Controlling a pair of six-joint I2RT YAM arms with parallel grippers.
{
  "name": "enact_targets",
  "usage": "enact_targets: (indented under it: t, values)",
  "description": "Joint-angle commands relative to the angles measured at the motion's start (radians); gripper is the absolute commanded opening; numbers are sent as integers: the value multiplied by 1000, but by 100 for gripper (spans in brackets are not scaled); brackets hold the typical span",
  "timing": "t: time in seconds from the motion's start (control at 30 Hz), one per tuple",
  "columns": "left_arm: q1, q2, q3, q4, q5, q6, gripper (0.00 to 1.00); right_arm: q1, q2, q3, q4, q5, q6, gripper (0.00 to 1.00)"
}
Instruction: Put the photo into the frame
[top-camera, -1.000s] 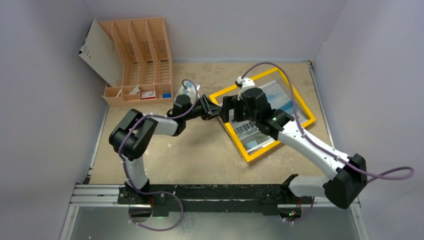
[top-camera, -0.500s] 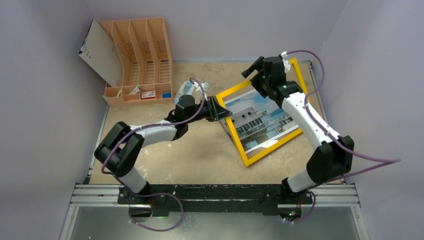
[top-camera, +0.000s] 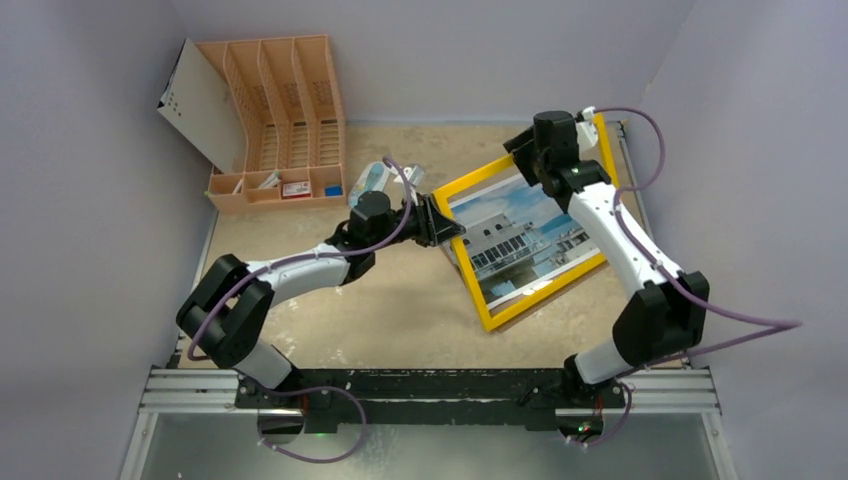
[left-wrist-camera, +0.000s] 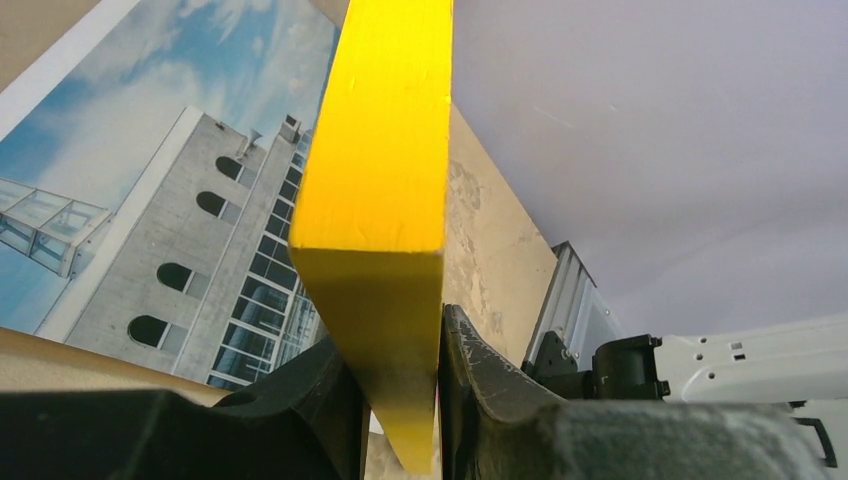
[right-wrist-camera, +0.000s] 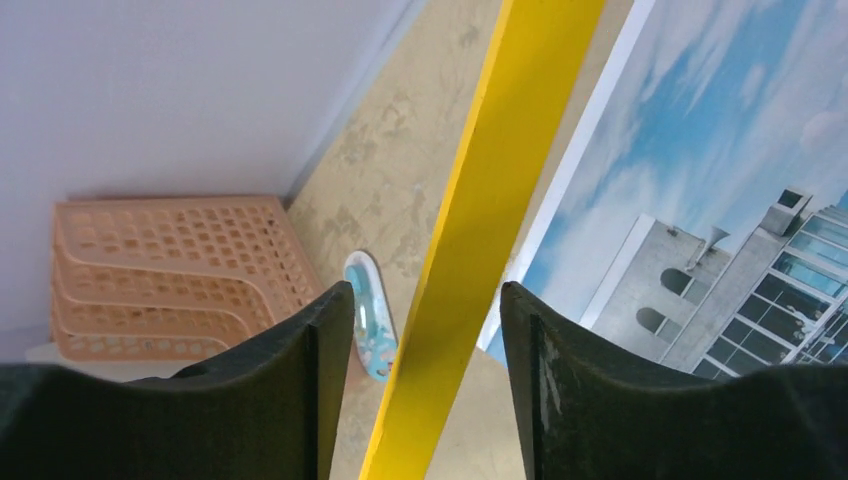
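The frame (top-camera: 550, 291), with its bright yellow rim, lies skewed at centre right, and the photo (top-camera: 520, 235) of a white building under blue sky lies beneath it. My left gripper (top-camera: 440, 222) is shut on the frame's left corner. In the left wrist view the yellow frame (left-wrist-camera: 385, 170) is pinched between both pads of the left gripper (left-wrist-camera: 400, 390), with the photo (left-wrist-camera: 150, 230) beside it. My right gripper (top-camera: 528, 150) is at the far rim. There the right gripper (right-wrist-camera: 425, 380) straddles the yellow frame (right-wrist-camera: 500, 170), open with gaps on both sides, and the photo (right-wrist-camera: 720, 200) lies to the right.
An orange slotted file rack (top-camera: 285, 110) stands at the back left with a white board (top-camera: 195, 105) leaning at its left side. A small blue-and-white item (top-camera: 372, 180) lies beside the rack. Grey walls close in the back and both sides. A metal rail (top-camera: 430, 385) runs along the near edge.
My right arm swung from over the frame's left part to its far rim, and its jaws narrowed around that rim. The left gripper kept its hold on the corner and reached out slightly.
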Motion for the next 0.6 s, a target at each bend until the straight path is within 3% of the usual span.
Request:
enact_targets:
  t: [0.0,0.17,0.33,0.4,0.5,0.57]
  values:
    - [-4,-56,-4,-5,-29,75,0,-4,-112,-41,58,96,2,51]
    - [-5,-77,-2,-20,-5,78,0,-4,-143,-34,76,106,-50,23]
    - [-5,-120,-12,-33,5,82,8,-4,-190,-27,102,123,-79,13]
    - [-5,-138,-17,-29,8,84,5,-4,-197,-18,89,117,-84,20]
    - [-5,-146,-18,-24,22,94,0,-4,-187,-25,43,78,-33,57]
    - [-8,-145,-19,-20,34,98,0,-4,-176,-41,42,44,-5,67]
